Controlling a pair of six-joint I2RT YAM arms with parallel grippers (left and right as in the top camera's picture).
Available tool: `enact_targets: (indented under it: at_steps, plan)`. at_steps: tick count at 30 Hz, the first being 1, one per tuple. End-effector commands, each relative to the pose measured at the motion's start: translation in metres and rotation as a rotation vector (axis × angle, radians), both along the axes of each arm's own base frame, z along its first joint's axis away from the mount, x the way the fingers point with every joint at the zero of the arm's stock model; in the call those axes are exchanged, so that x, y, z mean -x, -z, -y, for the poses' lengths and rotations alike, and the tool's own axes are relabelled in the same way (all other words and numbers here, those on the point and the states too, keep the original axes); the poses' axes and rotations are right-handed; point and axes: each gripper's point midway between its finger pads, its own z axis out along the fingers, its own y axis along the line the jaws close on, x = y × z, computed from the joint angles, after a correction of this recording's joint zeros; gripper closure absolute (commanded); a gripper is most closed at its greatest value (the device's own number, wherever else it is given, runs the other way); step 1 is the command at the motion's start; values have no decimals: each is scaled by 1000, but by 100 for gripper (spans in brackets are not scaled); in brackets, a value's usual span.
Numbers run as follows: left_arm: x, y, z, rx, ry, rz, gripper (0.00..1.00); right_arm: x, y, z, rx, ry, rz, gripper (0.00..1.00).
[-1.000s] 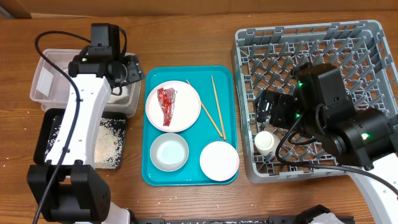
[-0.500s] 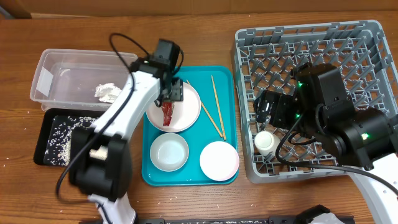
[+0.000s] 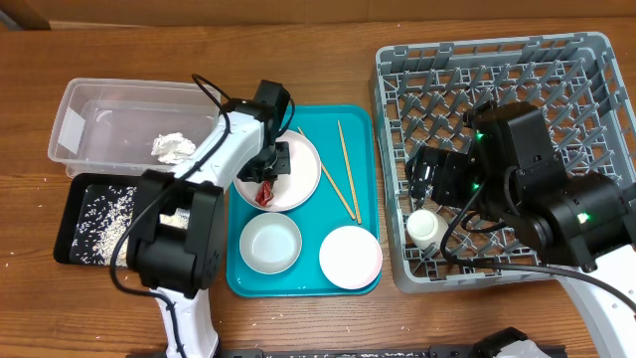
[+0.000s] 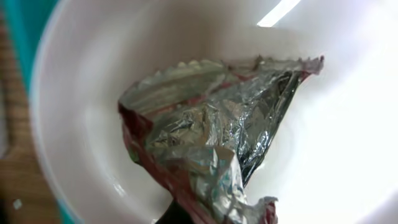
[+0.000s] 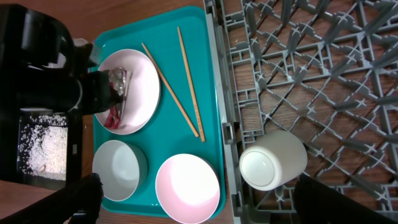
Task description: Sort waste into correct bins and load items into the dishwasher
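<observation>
A crumpled red and silver wrapper [image 4: 211, 137] lies on the white plate [image 3: 298, 174] at the back of the teal tray. My left gripper [image 3: 270, 179] is down on the plate, shut on the wrapper's [image 3: 265, 192] middle. Two white bowls [image 3: 270, 242] [image 3: 350, 256] sit at the tray's front. Both chopsticks [image 3: 345, 171] lie to the right of the plate. The white cup [image 5: 273, 160] lies on its side in the grey dishwasher rack [image 3: 556, 70]. My right gripper [image 3: 429, 177] hangs open above the cup, holding nothing. Rice grains [image 3: 99, 211] fill the black tray [image 3: 68, 249].
The clear tub [image 3: 75, 124] at the back left holds a crumpled white scrap [image 3: 172, 146]. The teal tray [image 3: 234, 283] lies between the bins and the rack. My right arm's bulk covers the rack's front right part.
My left arm swung from over the clear tub to the plate, came down and shut on the wrapper, which shifted slightly toward the plate's front. The right arm stayed still.
</observation>
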Motion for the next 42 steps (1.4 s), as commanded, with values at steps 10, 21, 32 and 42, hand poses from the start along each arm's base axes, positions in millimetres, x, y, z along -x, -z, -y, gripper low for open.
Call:
enact_targets:
  at_steps: [10,21,32,42]
  plan:
    - [-40,-125,-138,-69,-334,358,96,1,-7,1,-4,-5,15,0]
    - [-42,-137,-130,74,-204,356,4,4,-5,2,0,-5,4,0]
    - [32,-228,-58,168,63,449,23,19,-34,13,-48,40,110,0]
    - [86,-232,-12,198,143,352,26,34,-44,19,-60,36,144,0]
